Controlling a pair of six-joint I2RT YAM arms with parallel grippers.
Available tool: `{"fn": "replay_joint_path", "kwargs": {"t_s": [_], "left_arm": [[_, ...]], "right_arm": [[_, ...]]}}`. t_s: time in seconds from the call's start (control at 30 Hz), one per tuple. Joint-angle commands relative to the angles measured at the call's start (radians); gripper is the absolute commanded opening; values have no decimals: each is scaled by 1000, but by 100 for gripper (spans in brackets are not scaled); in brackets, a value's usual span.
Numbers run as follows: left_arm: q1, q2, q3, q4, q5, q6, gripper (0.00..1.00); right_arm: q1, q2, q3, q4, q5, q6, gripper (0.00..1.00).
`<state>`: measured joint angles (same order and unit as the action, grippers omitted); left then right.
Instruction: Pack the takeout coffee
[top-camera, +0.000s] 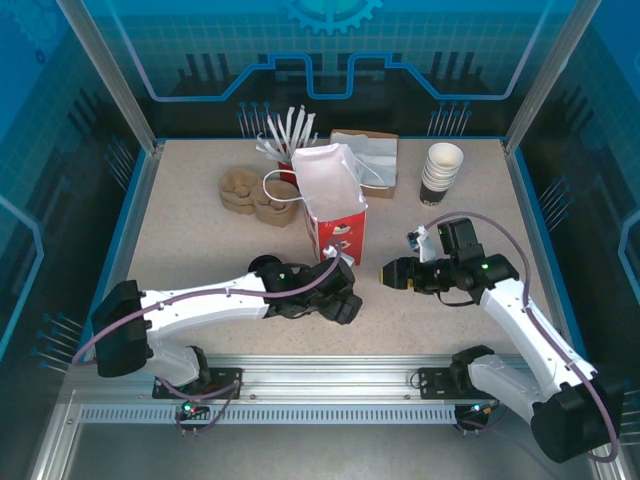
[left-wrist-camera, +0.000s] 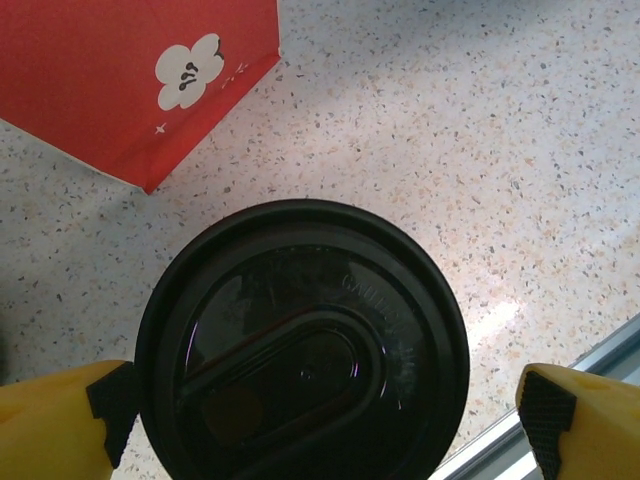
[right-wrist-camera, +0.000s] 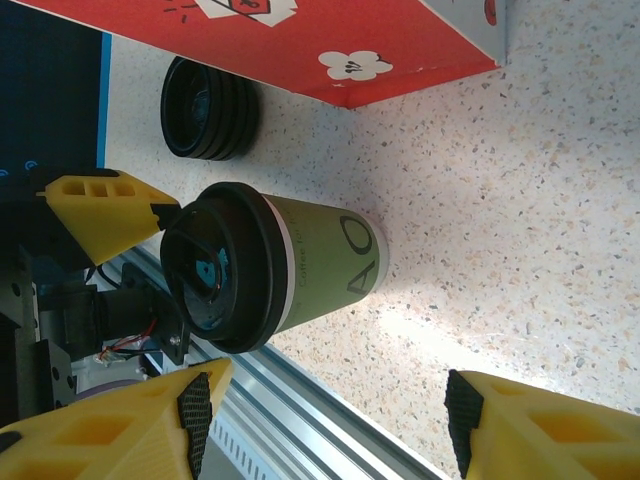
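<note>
so, the left gripper (left-wrist-camera: 325, 410) straddles the takeout coffee (left-wrist-camera: 300, 345) beside the red bag (left-wrist-camera: 150, 80), poised to grasp it.
top view: the left gripper (top-camera: 343, 303) sits low just in front of the open-topped red bag (top-camera: 335, 225); the right gripper (top-camera: 393, 272) hovers close by, probably kept clear of the lift; a stack of empty cups (top-camera: 442, 172) stands well apart at the back. left wrist view: the coffee stands upright on the table (left-wrist-camera: 480, 150), black lid on, between widely spread fingers (left-wrist-camera: 110, 410), one pad close to the lid, the other apart, so it is not yet pinched. right wrist view: the green-sided coffee (right-wrist-camera: 270, 265) stands near the bag's corner and a lid stack (right-wrist-camera: 205, 108); the right gripper (right-wrist-camera: 330, 430) is spread and empty.
</note>
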<state>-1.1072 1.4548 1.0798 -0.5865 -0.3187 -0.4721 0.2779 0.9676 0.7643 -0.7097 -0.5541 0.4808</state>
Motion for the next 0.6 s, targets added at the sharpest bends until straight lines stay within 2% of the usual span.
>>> {"fn": "replay_joint_path", "kwargs": {"t_s": [0.0,0.2,0.57], "left_arm": [[-11,22,49,-48,-36,-16,95],[-11,63,84,-82,-41,-24,87],[-11,96,88,-139,-57,-62,86]], "right_arm": [[-23,-15,-13,-17,-32,-20,66],[-40,-21,-24,-21,-38,-28,66],[-74,-44,-53,-26,-63,-43,66]]}}
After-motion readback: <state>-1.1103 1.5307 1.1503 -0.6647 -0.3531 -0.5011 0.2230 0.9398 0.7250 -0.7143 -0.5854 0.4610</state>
